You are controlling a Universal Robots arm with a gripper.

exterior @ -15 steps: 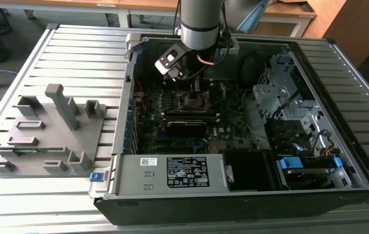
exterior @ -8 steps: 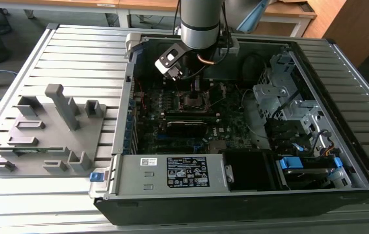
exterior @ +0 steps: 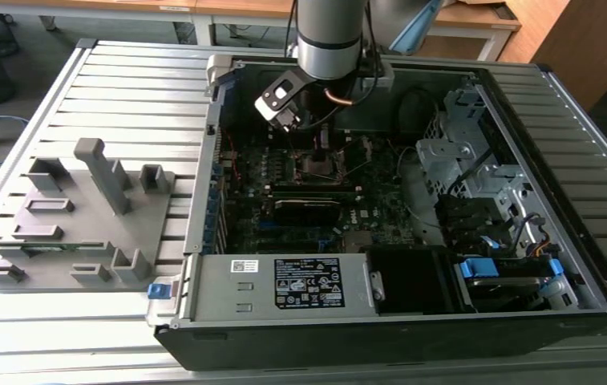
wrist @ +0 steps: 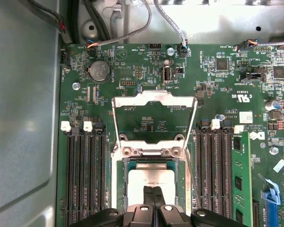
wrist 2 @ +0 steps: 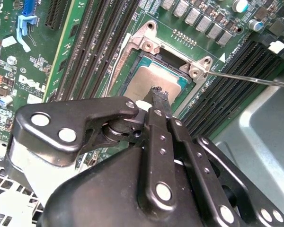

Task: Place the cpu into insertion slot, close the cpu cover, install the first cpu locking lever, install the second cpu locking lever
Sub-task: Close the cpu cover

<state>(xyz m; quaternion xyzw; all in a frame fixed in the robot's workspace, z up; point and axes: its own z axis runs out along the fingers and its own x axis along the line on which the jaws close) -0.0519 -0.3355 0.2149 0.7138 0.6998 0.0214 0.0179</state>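
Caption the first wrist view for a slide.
Shut gripper over the cpu lying in the insertion slot, cpu cover open.

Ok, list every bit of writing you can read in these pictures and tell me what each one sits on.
Little text reads with certainty.
Black label on the metal box at the case's front edge: white print and symbols, too small to read.
White sticker beside it: too small to read.
Green circuit board: white lettering all over, "DELL" readable, the rest too small to quote reliably.
The cpu: faint marking on its metal top, not legible.

Black label (exterior: 306,282) on power supply (exterior: 217,281) (print illegible), white lettering (wrist: 244,98) on circuit board (wrist: 217,94)
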